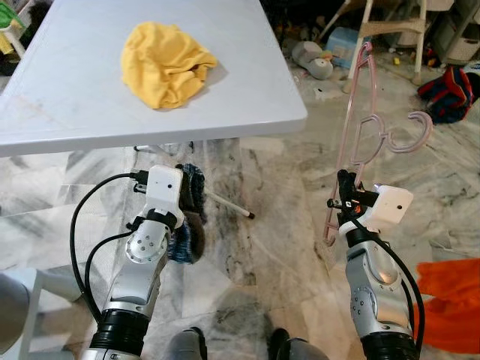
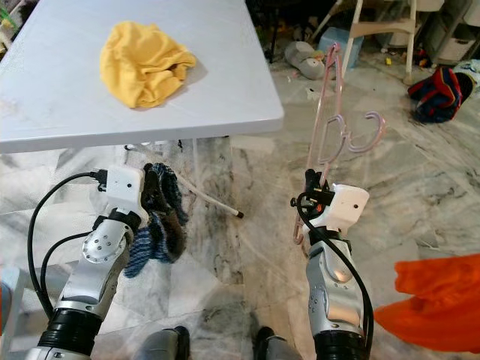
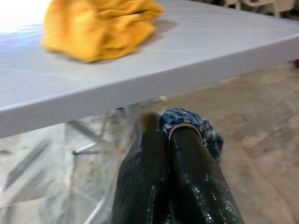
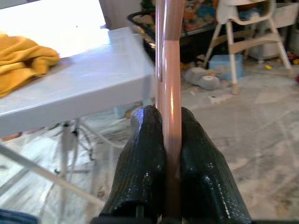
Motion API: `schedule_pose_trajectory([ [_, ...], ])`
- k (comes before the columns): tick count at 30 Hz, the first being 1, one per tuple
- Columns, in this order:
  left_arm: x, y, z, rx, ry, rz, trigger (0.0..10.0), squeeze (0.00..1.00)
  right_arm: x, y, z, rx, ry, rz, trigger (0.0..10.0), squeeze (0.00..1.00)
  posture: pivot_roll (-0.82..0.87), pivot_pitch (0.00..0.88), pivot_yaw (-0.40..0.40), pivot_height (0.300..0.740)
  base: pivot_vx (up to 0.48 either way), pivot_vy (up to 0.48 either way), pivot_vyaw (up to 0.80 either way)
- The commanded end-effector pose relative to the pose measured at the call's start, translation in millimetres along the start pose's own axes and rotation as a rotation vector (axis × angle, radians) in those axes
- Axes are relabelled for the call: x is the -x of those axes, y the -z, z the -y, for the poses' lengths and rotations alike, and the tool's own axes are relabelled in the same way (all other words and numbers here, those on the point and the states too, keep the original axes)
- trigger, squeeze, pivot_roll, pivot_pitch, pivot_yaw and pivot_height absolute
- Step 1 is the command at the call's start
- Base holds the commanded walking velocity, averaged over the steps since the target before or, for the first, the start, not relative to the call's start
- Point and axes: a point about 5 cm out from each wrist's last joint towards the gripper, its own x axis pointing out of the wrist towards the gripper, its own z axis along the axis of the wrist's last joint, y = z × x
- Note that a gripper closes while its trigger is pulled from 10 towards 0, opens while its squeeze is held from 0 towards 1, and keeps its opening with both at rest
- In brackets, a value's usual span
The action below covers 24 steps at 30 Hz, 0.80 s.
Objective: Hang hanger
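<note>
Nearest, low in the head views: the right claw (image 1: 341,196) is clamped on the lower bar of a pink hanger (image 1: 352,127), its two black fingers (image 4: 140,158) pressed flat to either side of the bar. The hanger stands upright above the grip, hook (image 1: 415,131) out toward the robot's right, well clear of the floor. Judged reason: carried tall so the hook is free to catch a rail; no rail can be made out yet.

The left claw (image 3: 170,154) has its fingers together, a dark blue knitted cloth pinched between them. It hangs just below the counter edge with the cloth (image 1: 187,217) dangling from it. This arm is moving.

Farther: white counter (image 1: 67,90) bearing a crumpled yellow cloth (image 1: 165,64). An orange cloth (image 1: 450,300) lies on the floor to the robot's right. Beyond that, clutter and white chair legs (image 1: 390,30).
</note>
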Motion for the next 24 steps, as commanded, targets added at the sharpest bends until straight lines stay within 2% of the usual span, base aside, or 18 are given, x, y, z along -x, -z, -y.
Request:
schedule_pose_trajectory([
  [1,-1.6,-1.1,-4.9,-0.004,-0.015,-0.006,10.0,0.00,-1.0,1.3,-1.0,-0.006,0.001,-0.011,10.0,0.00,0.09,0.175,-0.011,0.740,0.000,0.480,0.00],
  [24,-5.0,-0.6,-7.9,-0.025,-0.048,-0.002,10.0,0.00,-2.9,-2.4,-1.9,-0.019,-0.008,0.003,10.0,0.00,0.09,0.165,-0.013,0.740,0.000,0.475,0.00],
])
